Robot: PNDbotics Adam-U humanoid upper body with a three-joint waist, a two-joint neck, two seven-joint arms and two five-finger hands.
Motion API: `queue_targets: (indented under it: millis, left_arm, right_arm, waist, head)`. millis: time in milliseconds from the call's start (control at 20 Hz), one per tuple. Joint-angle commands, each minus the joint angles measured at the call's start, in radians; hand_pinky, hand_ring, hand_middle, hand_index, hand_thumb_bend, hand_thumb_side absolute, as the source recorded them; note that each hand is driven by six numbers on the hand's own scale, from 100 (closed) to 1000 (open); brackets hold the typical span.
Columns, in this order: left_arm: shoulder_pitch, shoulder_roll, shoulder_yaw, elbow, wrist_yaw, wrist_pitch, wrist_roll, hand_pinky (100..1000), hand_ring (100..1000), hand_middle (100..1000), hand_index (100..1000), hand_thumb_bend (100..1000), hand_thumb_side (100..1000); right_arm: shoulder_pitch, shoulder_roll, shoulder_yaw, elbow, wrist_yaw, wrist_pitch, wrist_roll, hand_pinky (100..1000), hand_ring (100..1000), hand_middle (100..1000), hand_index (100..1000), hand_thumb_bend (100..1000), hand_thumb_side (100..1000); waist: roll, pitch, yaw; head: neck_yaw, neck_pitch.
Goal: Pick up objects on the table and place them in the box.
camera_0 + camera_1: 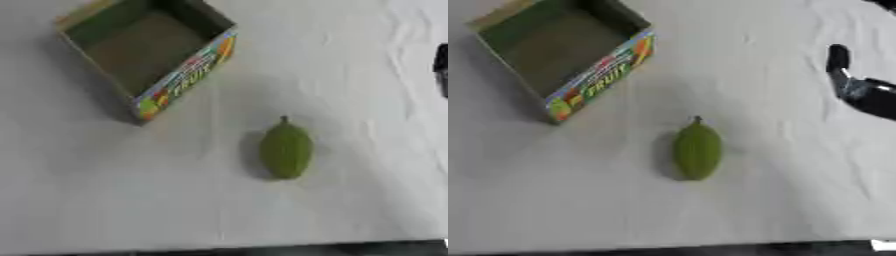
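We see a green fruit (698, 151) alone on the white table (579, 200), well apart from the open box (185, 74). Our right robot hand (859, 90) enters at the right edge; we cannot tell its grip.

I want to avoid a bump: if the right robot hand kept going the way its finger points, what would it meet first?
Probably nothing: the right robot hand points up the bare white cloth; fruit and box lie off to its left. Depth is unclear.
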Motion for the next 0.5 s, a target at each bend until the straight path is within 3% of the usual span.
queue_targets:
  millis: [50, 250, 500]
  left_arm:
    - [0.011, 0.026, 0.006, -0.015, 0.001, -0.006, -0.002, 610, 606, 600, 799, 100, 587]
    - [0.015, 0.026, 0.004, -0.015, 0.001, -0.007, -0.008, 612, 607, 599, 800, 100, 584]
    - [0.011, 0.034, -0.002, -0.015, 0.005, -0.012, -0.009, 612, 607, 599, 800, 100, 579]
  right_arm:
    - [-0.014, -0.093, 0.052, -0.016, 0.118, -0.02, 0.016, 839, 875, 867, 913, 100, 212]
    - [-0.041, -0.165, 0.131, -0.016, 0.217, -0.067, 0.011, 841, 877, 873, 929, 100, 198]
    - [-0.078, -0.251, 0.222, -0.016, 0.263, -0.092, 0.041, 859, 882, 877, 947, 100, 201]
  waist:
    - [0.0, -0.021, 0.002]
    - [0.0, -0.023, 0.006]
    - [0.001, -0.023, 0.011]
  head:
    - [-0.003, 0.007]
    - [-0.008, 0.006]
    - [-0.019, 0.004]
